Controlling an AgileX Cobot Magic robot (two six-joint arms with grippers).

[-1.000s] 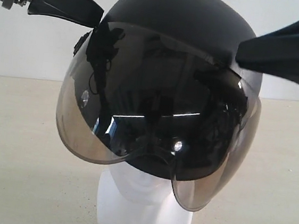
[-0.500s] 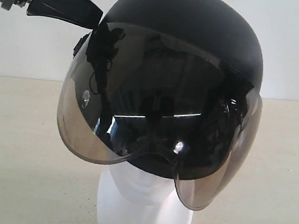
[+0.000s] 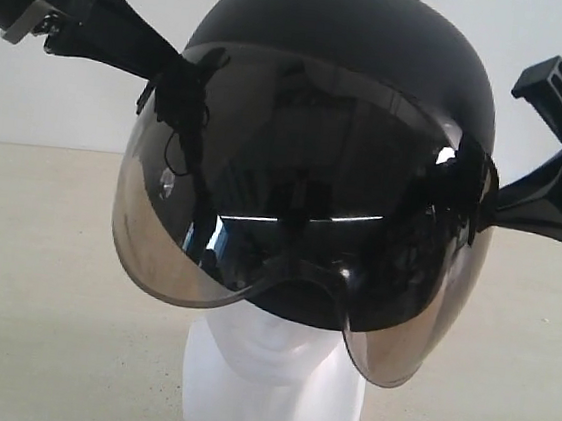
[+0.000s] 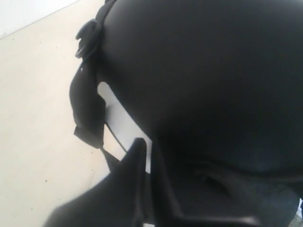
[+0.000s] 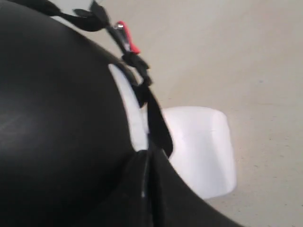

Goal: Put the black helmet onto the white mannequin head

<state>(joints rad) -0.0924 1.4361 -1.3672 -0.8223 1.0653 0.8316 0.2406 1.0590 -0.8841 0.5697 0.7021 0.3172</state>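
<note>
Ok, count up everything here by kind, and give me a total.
helmet: 1
head: 1
grippers: 2, the left gripper and the right gripper
total: 4

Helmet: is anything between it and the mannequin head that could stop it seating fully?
Nothing visible. The black helmet is already over the white mannequin head, only chin and neck base showing below the visor. The dark visor hides the inside, so straps there cannot be ruled out.
</note>
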